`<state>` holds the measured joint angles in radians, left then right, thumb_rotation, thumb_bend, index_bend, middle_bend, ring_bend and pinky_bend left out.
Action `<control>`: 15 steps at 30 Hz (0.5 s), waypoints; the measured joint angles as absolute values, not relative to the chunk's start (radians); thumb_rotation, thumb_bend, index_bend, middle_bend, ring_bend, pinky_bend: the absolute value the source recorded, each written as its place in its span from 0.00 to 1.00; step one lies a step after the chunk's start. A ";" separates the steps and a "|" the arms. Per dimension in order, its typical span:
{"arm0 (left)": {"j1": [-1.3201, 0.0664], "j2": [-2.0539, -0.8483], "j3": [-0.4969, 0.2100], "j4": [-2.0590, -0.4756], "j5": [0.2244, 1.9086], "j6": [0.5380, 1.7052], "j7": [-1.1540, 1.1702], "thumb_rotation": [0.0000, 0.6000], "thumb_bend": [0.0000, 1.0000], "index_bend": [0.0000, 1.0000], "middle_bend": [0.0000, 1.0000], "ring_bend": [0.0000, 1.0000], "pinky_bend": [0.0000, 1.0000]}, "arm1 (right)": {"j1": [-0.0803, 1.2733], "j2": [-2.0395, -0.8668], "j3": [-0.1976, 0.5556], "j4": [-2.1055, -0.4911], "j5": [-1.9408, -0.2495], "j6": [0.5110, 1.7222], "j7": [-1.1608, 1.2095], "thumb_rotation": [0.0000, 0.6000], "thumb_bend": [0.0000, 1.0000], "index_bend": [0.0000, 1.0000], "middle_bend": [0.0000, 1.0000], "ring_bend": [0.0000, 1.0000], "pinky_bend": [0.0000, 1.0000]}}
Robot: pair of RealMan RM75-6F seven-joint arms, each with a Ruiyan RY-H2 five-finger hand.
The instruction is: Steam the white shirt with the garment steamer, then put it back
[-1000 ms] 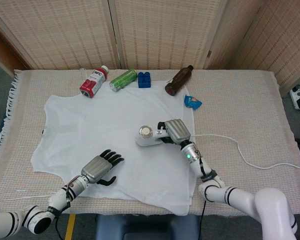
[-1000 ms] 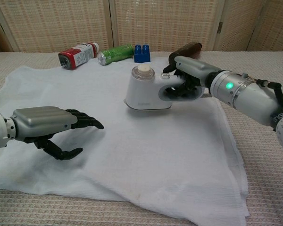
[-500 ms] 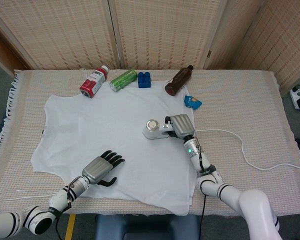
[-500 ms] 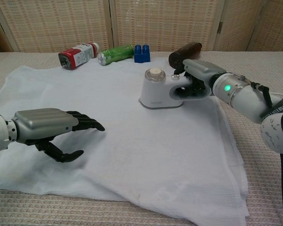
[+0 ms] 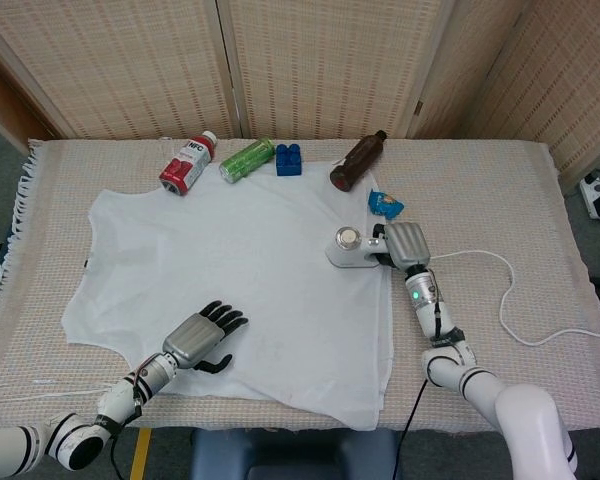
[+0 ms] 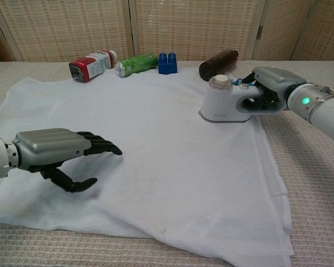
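The white shirt [image 5: 230, 270] [image 6: 156, 144] lies spread flat over the table. On its right edge stands the white garment steamer [image 5: 352, 249] [image 6: 222, 103], and my right hand [image 5: 404, 243] [image 6: 270, 83] grips its handle. A white cord [image 5: 500, 300] trails from it off to the right. My left hand [image 5: 202, 337] [image 6: 55, 150] rests on the shirt's near left part, fingers stretched forward and thumb apart, holding nothing.
Along the far side lie a red-and-white bottle [image 5: 187, 163] [image 6: 89, 63], a green can [image 5: 246, 159] [image 6: 136, 63], a blue block [image 5: 288, 159] [image 6: 167, 63] and a brown bottle [image 5: 358, 160] [image 6: 218, 63]. A small blue packet [image 5: 386, 204] sits just behind the steamer.
My right hand has slid the steamer to the right across the shirt, from near its middle to its right edge. The left hand has stayed put.
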<state>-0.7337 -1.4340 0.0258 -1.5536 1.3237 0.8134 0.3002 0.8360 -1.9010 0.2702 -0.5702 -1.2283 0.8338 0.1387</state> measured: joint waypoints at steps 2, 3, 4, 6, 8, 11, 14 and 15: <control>-0.732 -1.433 0.026 -1.556 1.325 0.817 0.301 0.50 0.53 0.12 0.10 0.00 0.00 | 0.827 -1.887 0.268 -0.587 -1.238 0.850 0.160 1.00 0.52 0.86 0.88 0.82 0.93; -0.731 -1.432 0.026 -1.557 1.325 0.819 0.302 0.49 0.53 0.12 0.10 0.00 0.00 | 0.823 -1.879 0.266 -0.598 -1.244 0.861 0.170 1.00 0.52 0.86 0.88 0.82 0.93; -0.731 -1.431 0.026 -1.558 1.325 0.819 0.303 0.49 0.53 0.12 0.10 0.00 0.00 | 0.818 -1.870 0.264 -0.611 -1.251 0.874 0.180 1.00 0.52 0.86 0.88 0.82 0.93; -0.731 -1.430 0.025 -1.561 1.324 0.821 0.305 0.50 0.53 0.12 0.10 0.00 0.00 | 0.807 -1.847 0.259 -0.650 -1.268 0.903 0.202 1.00 0.52 0.86 0.88 0.81 0.93; -0.731 -1.429 0.023 -1.565 1.323 0.823 0.308 0.50 0.53 0.12 0.10 0.00 0.00 | 0.797 -1.824 0.255 -0.698 -1.284 0.928 0.222 1.00 0.52 0.86 0.88 0.82 0.93; -0.732 -1.429 0.019 -1.570 1.320 0.825 0.312 0.50 0.52 0.12 0.10 0.00 0.00 | 0.786 -1.794 0.248 -0.776 -1.305 0.955 0.240 1.00 0.52 0.86 0.88 0.82 0.93; -0.734 -1.428 0.016 -1.574 1.315 0.824 0.318 0.50 0.53 0.12 0.10 0.00 0.00 | 0.781 -1.774 0.235 -0.849 -1.335 0.976 0.241 1.00 0.52 0.86 0.88 0.82 0.93; -0.735 -1.428 0.016 -1.575 1.313 0.823 0.321 0.50 0.53 0.12 0.10 0.00 0.00 | 0.781 -1.771 0.230 -0.868 -1.344 0.981 0.238 1.00 0.52 0.86 0.88 0.82 0.93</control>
